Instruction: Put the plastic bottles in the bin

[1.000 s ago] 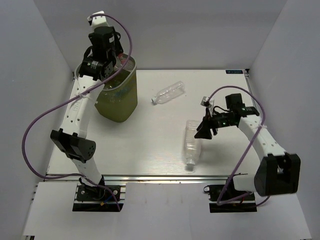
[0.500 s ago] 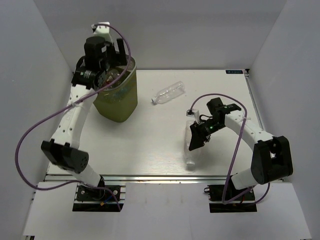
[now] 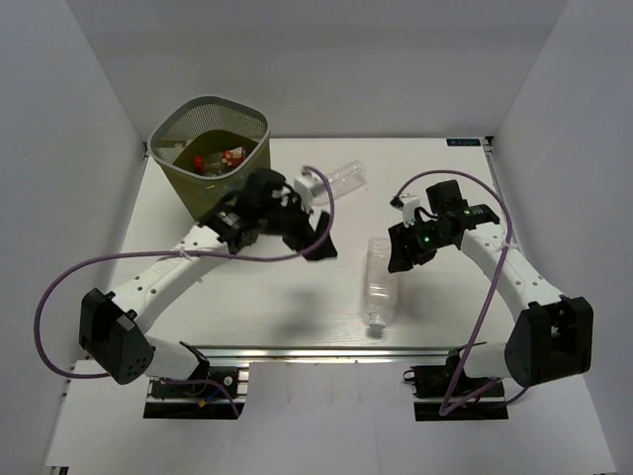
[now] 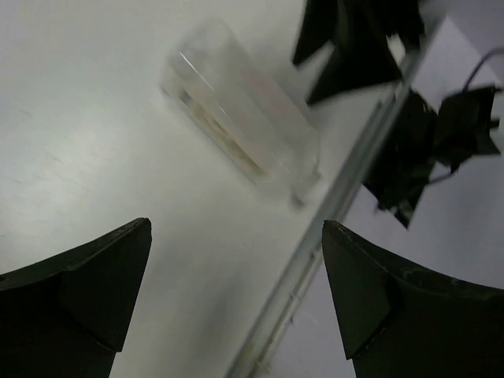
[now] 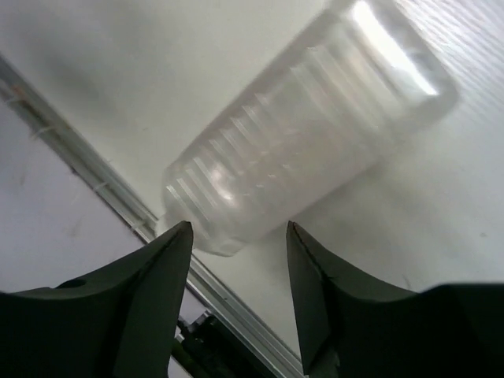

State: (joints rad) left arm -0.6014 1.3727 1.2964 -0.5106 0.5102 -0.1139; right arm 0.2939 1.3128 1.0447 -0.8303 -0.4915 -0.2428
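The bin [image 3: 188,188], olive-green wire mesh, stands at the table's back left. Inside it lie plastic bottles, among them one with a red cap [image 3: 199,160]. A clear bottle [image 3: 344,177] lies at the back centre, its neck end hidden behind my left arm. Another clear bottle [image 3: 378,282] [image 4: 236,118] [image 5: 307,134] lies near the front edge. My left gripper [image 3: 320,237] [image 4: 236,299] hangs open and empty over the table's middle, left of that front bottle. Open too, my right gripper [image 3: 400,255] [image 5: 240,260] sits by the bottle's far end, nothing between its fingers.
A metal rail [image 3: 297,351] runs along the table's front edge, just beyond the front bottle's cap end. White walls close in the left, back and right sides. The left arm's purple cable [image 3: 247,259] loops over the table.
My left arm swung from above the bin down to the table's middle, and its jaws opened wide. The right gripper shifted slightly beside the front bottle.
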